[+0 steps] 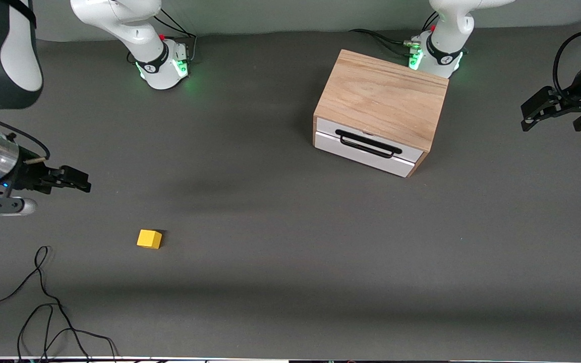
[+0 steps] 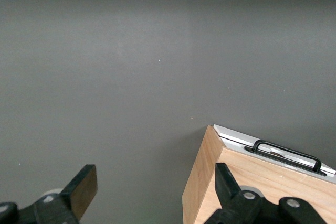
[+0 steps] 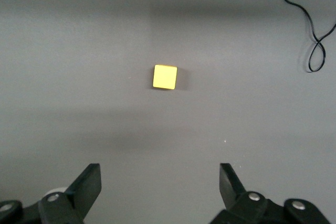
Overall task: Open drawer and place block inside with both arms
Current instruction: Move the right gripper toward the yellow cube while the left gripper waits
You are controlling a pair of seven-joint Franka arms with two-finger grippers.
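Note:
The drawer [image 1: 363,146] is closed, with a white front and a black bar handle [image 1: 368,143], in the light-wood cabinet [image 1: 384,96] close to the left arm's base. The left wrist view shows a cabinet corner [image 2: 210,187] and the handle [image 2: 286,153]. The yellow block [image 1: 149,239] lies on the grey table toward the right arm's end, nearer the front camera than the cabinet. My right gripper [image 1: 81,181] is open and empty over the table beside the block, which shows in its wrist view [image 3: 165,77]. My left gripper [image 1: 526,118] is open and empty, up beside the cabinet.
Loose black cables [image 1: 43,302] lie at the table's front edge toward the right arm's end, nearer the camera than the block; they also show in the right wrist view [image 3: 310,19]. The grey table [image 1: 290,242] is bare between block and cabinet.

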